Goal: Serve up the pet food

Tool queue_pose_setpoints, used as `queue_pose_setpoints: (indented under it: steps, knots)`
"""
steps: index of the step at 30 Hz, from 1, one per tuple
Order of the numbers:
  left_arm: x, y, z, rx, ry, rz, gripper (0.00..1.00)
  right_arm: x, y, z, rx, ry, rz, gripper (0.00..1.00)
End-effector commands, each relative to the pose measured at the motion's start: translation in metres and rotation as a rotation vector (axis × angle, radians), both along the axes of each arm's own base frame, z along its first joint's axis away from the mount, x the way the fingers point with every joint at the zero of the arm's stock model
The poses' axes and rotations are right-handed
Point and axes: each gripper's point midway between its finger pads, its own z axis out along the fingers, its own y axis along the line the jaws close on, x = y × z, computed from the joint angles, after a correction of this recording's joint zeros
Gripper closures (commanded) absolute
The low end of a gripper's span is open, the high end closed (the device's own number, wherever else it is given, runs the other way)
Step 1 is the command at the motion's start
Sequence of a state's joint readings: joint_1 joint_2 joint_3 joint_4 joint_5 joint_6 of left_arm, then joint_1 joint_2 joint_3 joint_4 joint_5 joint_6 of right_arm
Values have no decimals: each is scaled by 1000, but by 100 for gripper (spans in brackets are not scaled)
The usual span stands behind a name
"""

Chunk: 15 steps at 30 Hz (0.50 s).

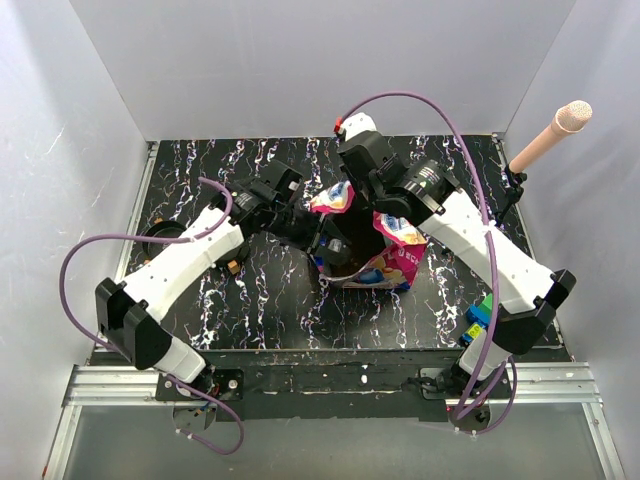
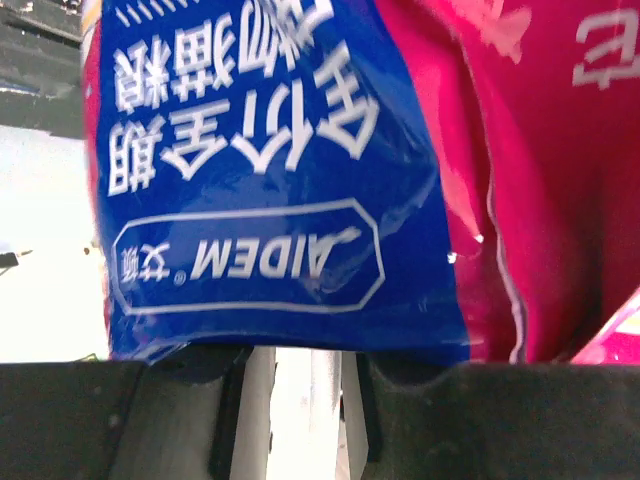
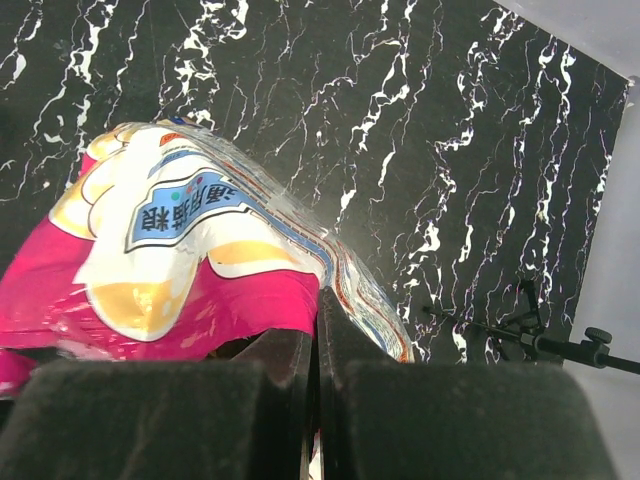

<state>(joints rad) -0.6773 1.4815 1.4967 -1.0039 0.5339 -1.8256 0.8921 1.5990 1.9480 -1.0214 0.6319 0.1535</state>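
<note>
The magenta-and-blue cat bag (image 1: 385,262) stands mid-worktop (image 1: 250,300), between both arms. My right end effector (image 3: 318,345) is fully closed, and the bag's white-and-yellow top flap runs straight into the seam between its pads, so it has that flap pinched. My left end effector (image 2: 305,365) stands partly open with the bag's blue panel right at its fingertips; I cannot tell whether it grips. The pet food is visible inside the bag.
</note>
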Motion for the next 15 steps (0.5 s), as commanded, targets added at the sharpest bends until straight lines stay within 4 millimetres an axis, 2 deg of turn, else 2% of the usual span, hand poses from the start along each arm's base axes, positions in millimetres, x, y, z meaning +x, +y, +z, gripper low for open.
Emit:
queue_pose_setpoints:
  steps: [1,4,7,9,12,13,15]
  knots:
    - [18,-1,-31,69,-43,30,100,11,-4,112,311,-312,-79,99]
    - [21,3,-71,146,-38,37,100,10,-5,107,307,-298,-92,99]
    - [21,9,-130,197,-47,24,100,9,-2,96,316,-270,-92,99]
    - [32,1,-163,138,-128,9,100,7,0,88,325,-250,-84,99]
    - [24,7,-216,158,-95,-81,100,0,2,83,347,-213,-72,99]
    - [26,12,-230,189,-156,-160,100,-1,2,82,347,-207,-69,99]
    - [39,15,-235,225,-261,-268,100,-2,-2,80,337,-204,-74,99]
